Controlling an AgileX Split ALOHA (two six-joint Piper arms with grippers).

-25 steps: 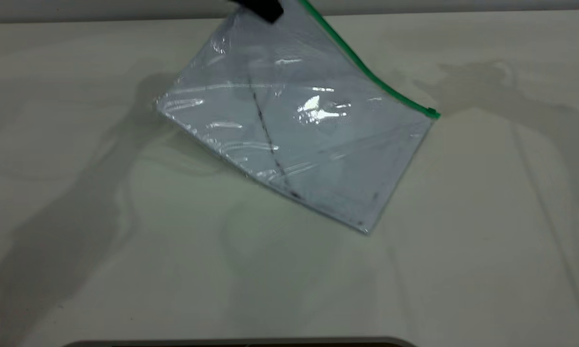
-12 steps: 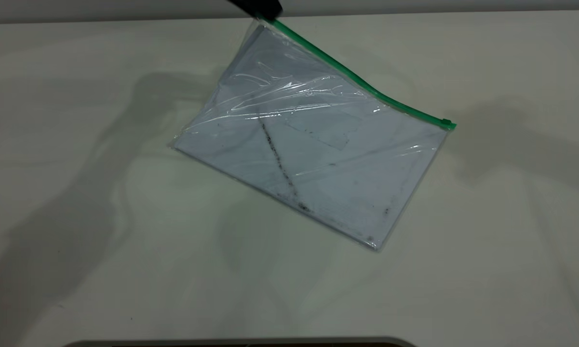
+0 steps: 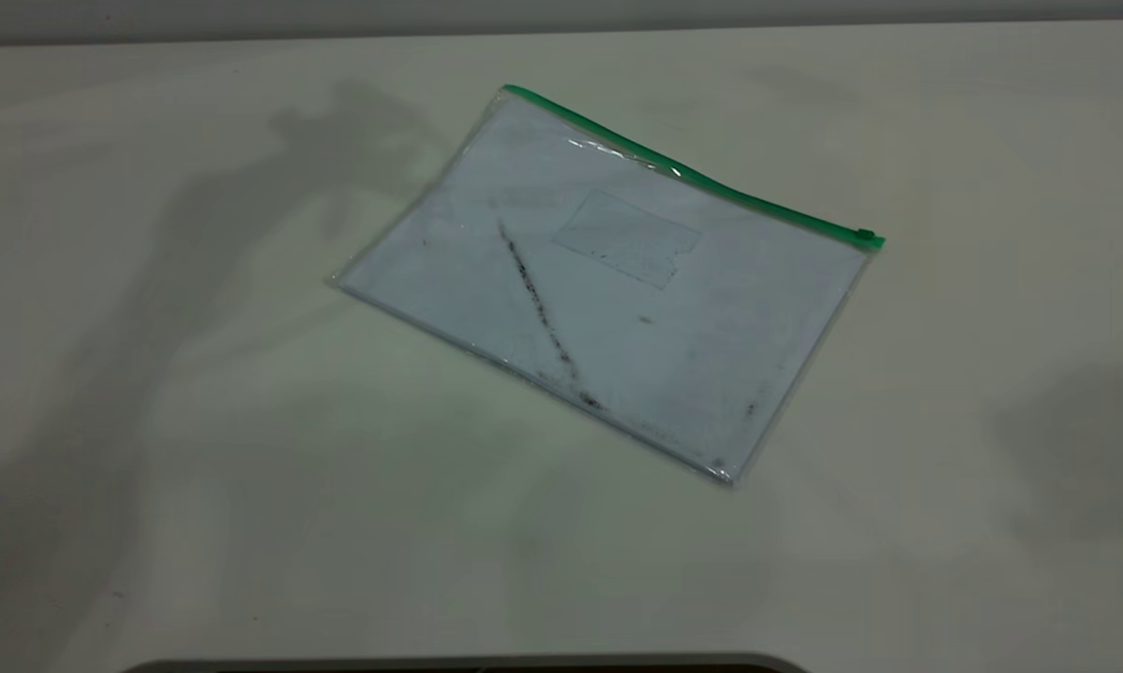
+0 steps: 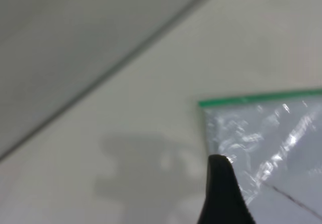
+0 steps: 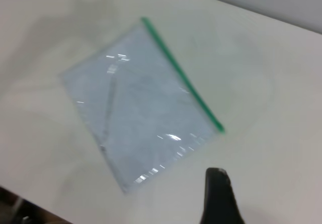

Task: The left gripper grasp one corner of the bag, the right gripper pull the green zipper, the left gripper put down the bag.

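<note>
Table with one item lying on it.

I see the pale table surface carrying a single flat bag, lying fully on the tabletop. Its green zipper runs along the long edge farthest from me in the exterior view, with the slider tab at that edge's right-hand end. In the left wrist view the green-edged corner lies just beyond the left gripper's fingertip, apart from it.
</note>
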